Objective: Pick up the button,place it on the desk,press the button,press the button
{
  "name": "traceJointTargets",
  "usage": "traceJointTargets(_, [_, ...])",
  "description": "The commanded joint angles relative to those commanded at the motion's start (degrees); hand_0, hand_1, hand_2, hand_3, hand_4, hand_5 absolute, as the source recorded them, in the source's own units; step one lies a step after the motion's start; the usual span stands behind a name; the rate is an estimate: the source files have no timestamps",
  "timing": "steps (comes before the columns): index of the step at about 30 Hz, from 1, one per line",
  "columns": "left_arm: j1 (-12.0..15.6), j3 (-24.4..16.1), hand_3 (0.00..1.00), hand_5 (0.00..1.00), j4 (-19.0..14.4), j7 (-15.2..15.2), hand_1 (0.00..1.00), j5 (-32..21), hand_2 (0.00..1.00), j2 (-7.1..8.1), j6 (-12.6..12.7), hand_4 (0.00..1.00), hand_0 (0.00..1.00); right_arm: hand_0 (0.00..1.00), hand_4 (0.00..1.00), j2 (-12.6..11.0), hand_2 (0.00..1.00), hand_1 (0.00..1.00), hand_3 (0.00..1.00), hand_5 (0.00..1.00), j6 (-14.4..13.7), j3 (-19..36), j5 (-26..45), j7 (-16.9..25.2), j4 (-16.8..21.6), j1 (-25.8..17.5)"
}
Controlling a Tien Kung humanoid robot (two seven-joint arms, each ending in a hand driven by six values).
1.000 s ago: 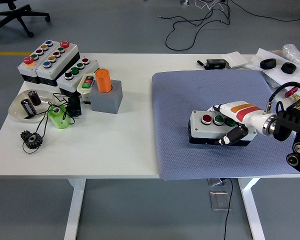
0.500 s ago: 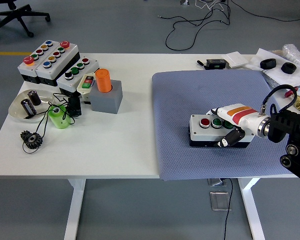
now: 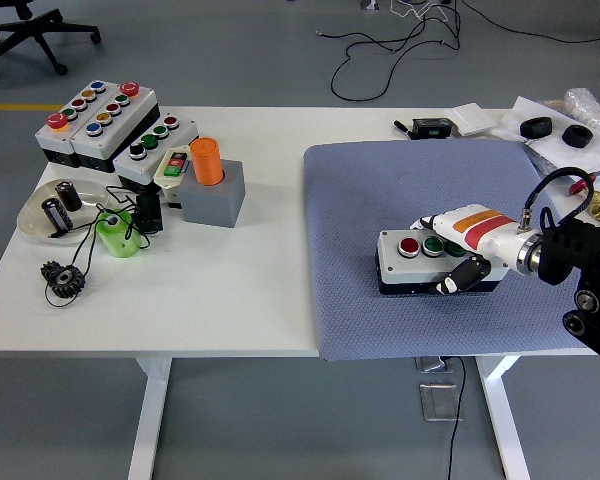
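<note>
Right hand [image 3: 467,250] in from right, fingers wrapped round right end of button box [image 3: 420,260], thumb against front side. Box flat on blue mat [image 3: 380,190], red and green buttons facing up. Mat covers right part of white table [image 3: 250,290]. Left side: more button boxes [image 3: 100,122], orange cylinder [image 3: 207,160] in grey block, black gear [image 3: 62,277].

Right hand [image 3: 467,247] grips button box [image 3: 420,259] on blue mat [image 3: 380,190]; fingers [image 3: 460,277] curled over back.
</note>
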Motion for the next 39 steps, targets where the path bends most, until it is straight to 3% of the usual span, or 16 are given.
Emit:
traceJointTargets(1, [0.0, 0.0, 0.438, 0.997, 0.0, 0.0, 0.529, 0.0, 0.492, 0.00, 0.0, 0.269, 0.598, 0.751, 0.583, 0.0, 0.759, 0.701, 0.865, 0.002, 0.2, 0.0, 0.1, 0.0, 0.0, 0.0])
traceJointTargets(6, [0.0, 0.1, 0.438, 0.997, 0.0, 0.0, 0.529, 0.0, 0.492, -0.02, 0.0, 0.269, 0.598, 0.751, 0.583, 0.1, 0.759, 0.701, 0.865, 0.002, 1.6, 0.1, -0.1, -0.2, -0.4, -0.1])
traceJointTargets(7, [0.0, 0.1, 0.439, 0.996, 0.0, 0.1, 0.529, 0.0, 0.493, -0.02, 0.0, 0.268, 0.598, 0.796, 0.619, 0.1, 0.829, 0.749, 0.887, 0.002, 1.7, 0.1, -0.2, -0.2, -0.4, -0.1])
traceJointTargets(18, [0.0, 0.2, 0.439, 0.998, 0.0, 0.1, 0.529, -0.1, 0.493, 0.00, -0.1, 0.268, 0.598, 0.821, 0.661, -0.8, 0.885, 0.791, 0.916, 0.002, 3.5, 1.1, 0.5, -0.4, 0.8, -0.5])
traceJointTargets(19, [0.0, 0.2, 0.439, 0.998, 0.0, 0.1, 0.529, -0.1, 0.493, 0.01, -0.1, 0.269, 0.598, 0.849, 0.729, -0.9, 0.927, 0.829, 0.961, 0.002, 3.6, 1.2, 0.8, -0.4, 1.1, -0.6])
traceJointTargets(24, [0.0, 0.2, 0.439, 0.998, 0.0, 0.1, 0.529, -0.1, 0.493, 0.03, -0.1, 0.269, 0.598, 0.849, 0.729, -1.6, 0.927, 0.829, 0.961, 0.002, 3.9, 2.4, 2.0, -0.4, 3.1, -1.0])
traceJointTargets(25, [0.0, 0.2, 0.439, 0.998, 0.0, 0.0, 0.529, -0.1, 0.493, 0.04, -0.1, 0.269, 0.598, 0.866, 0.838, -1.7, 0.946, 0.835, 0.998, 0.053, 4.0, 2.6, 2.1, -0.4, 3.4, -1.1])
traceJointTargets(32, [0.0, 0.3, 0.439, 0.997, 0.0, 0.0, 0.529, -0.1, 0.493, 0.02, -0.1, 0.268, 0.599, 0.871, 0.854, -1.9, 0.949, 0.845, 0.998, 0.067, 3.5, 4.2, 3.5, 0.0, 5.8, -1.6])
traceJointTargets(39, [0.0, 0.2, 0.439, 0.997, 0.0, 0.0, 0.529, 0.0, 0.493, 0.02, -0.1, 0.269, 0.599, 0.880, 0.864, -1.5, 0.954, 0.848, 0.998, 0.081, 5.0, 2.8, 3.7, -0.9, 3.7, -1.3])
